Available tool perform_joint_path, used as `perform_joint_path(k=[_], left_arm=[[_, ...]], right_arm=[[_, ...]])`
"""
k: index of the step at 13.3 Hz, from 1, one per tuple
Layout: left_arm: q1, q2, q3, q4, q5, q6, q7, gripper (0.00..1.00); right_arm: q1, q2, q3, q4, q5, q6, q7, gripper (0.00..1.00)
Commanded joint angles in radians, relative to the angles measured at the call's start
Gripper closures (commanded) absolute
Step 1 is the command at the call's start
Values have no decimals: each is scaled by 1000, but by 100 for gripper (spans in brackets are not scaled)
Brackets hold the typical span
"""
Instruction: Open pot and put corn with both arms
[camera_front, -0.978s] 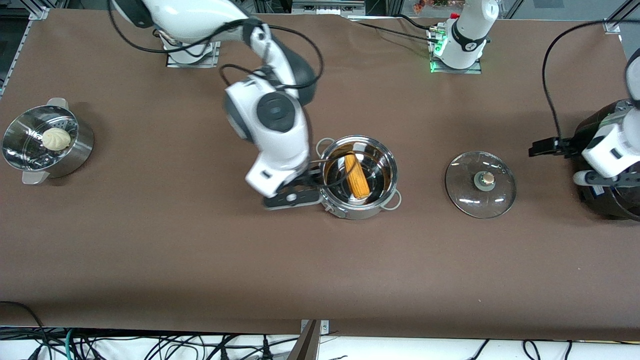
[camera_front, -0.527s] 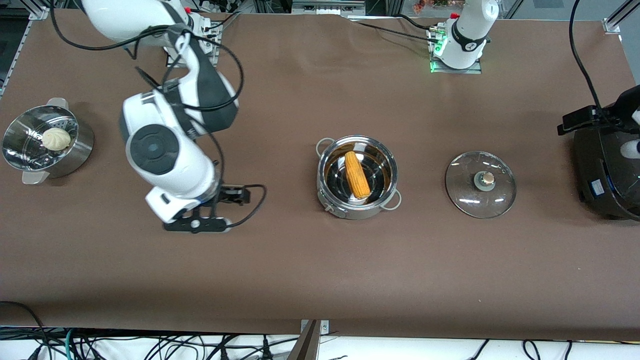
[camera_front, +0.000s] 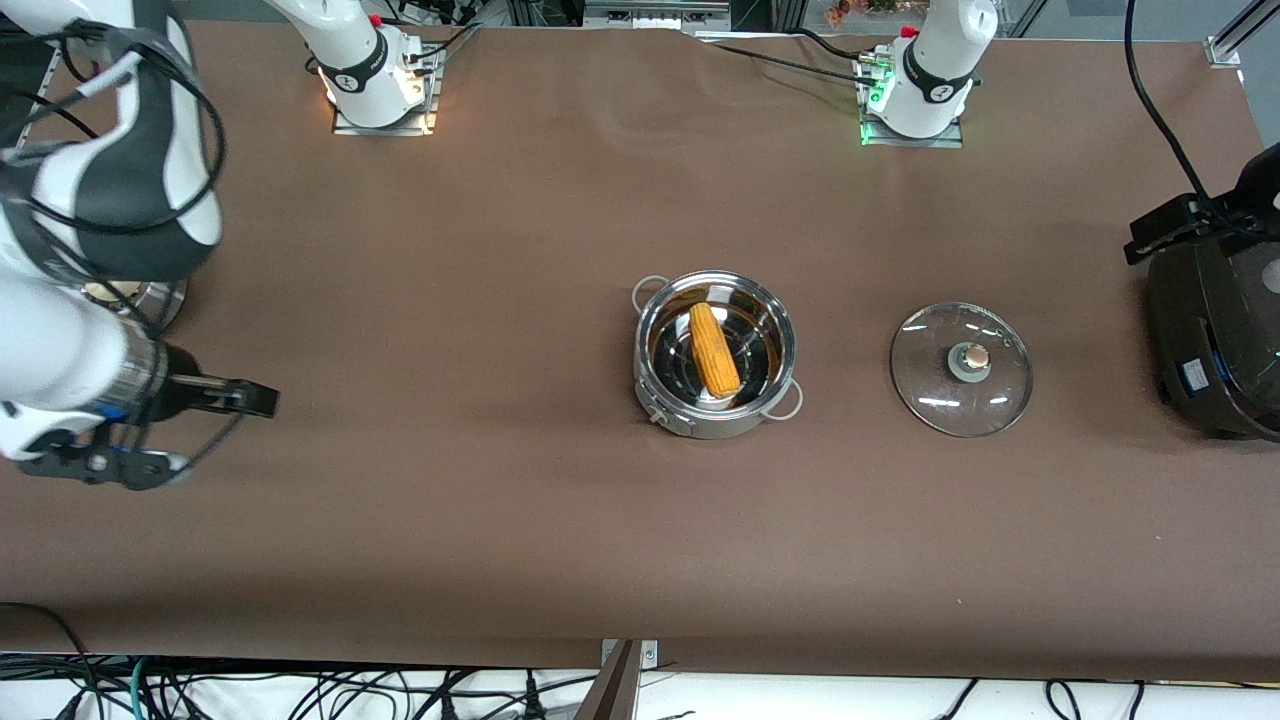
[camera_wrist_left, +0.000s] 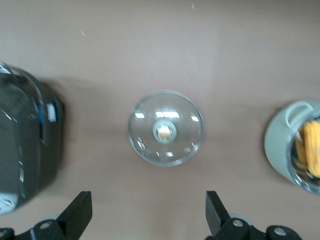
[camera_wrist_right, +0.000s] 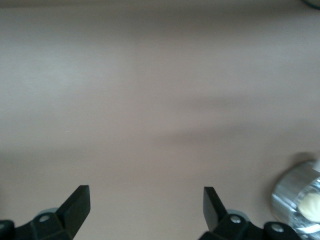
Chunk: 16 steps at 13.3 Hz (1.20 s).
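Observation:
The shiny steel pot stands uncovered at the table's middle. The yellow-orange corn lies inside it. The clear glass lid rests flat on the table beside the pot, toward the left arm's end. My left gripper hangs open and empty high over that end; its view takes in the lid, the pot and the corn. My right gripper is open and empty over bare cloth at the right arm's end, its arm covering most of the steamer.
A large black cooker stands at the left arm's end of the table. A steel steamer with a white bun sits at the right arm's end. Brown cloth covers the table.
The right arm has swung from beside the pot out to its own end of the table. The left arm has risen higher beside the cooker. Pot, corn and lid have not moved.

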<state>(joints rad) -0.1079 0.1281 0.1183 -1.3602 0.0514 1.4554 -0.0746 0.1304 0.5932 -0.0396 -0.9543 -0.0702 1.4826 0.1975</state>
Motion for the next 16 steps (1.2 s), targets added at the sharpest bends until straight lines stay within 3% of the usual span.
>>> perform_joint_path(k=[1, 3, 6, 9, 14, 16], left_arm=[[17, -16, -53, -28, 39, 37, -14, 0], [97, -24, -150, -30, 41, 31, -49, 0], [117, -31, -183, -30, 59, -6, -50, 0], [125, -30, -180, -45, 48, -10, -44, 0], [132, -30, -169, -60, 42, -4, -44, 0], [137, -33, -151, -86, -25, 11, -39, 0]], right_arm=[[12, -171, -58, -229, 13, 30, -7, 0], [11, -284, -63, -376, 0, 28, -4, 0], [-26, -416, -43, -558, -13, 77, -3, 0], [-113, -440, 36, -569, -5, 79, -3, 0], [-143, -565, 38, -641, 16, 78, 76, 0], [-143, -596, 50, -658, 20, 29, 76, 0]])
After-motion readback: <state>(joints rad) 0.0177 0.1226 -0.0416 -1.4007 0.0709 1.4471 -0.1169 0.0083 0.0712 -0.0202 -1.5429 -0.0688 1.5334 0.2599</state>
